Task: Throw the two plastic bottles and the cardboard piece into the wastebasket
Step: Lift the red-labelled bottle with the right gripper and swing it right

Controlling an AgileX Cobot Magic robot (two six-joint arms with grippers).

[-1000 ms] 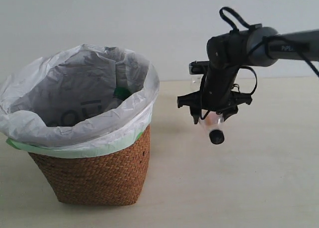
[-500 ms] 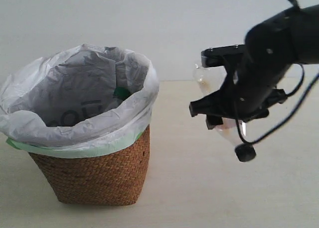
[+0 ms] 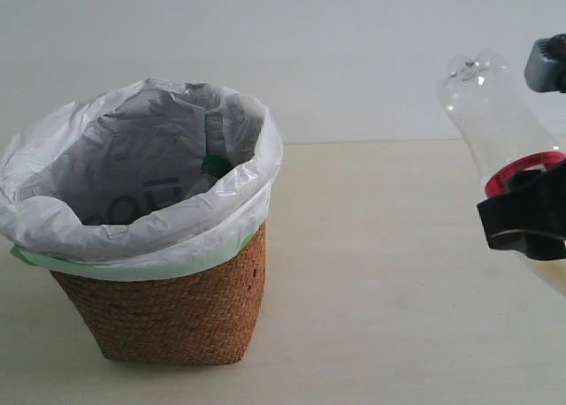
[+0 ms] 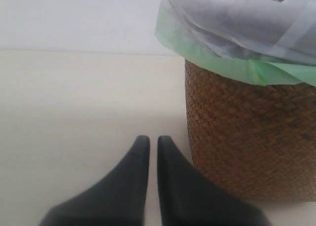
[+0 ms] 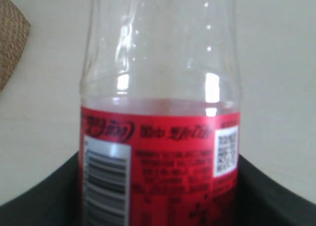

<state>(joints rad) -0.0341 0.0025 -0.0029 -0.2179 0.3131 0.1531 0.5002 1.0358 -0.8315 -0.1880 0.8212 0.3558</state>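
One wicker basket [image 3: 168, 312], one white plastic bag [image 3: 133, 188], one bottle [image 3: 495, 113] with a red label, one table [image 3: 371, 317], two grippers: left gripper [image 4: 153, 143] and right gripper [image 5: 158, 186]

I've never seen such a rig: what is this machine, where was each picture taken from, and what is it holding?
It is a robot with two arms, each ending in a pincer called a gripper. The wide picture comes from a camera off the arms: a wicker wastebasket with a white bag stands on a pale table. The other two come from cameras on the wrists. The left gripper is shut, empty, beside the basket. The right gripper clamps a clear red-labelled bottle.
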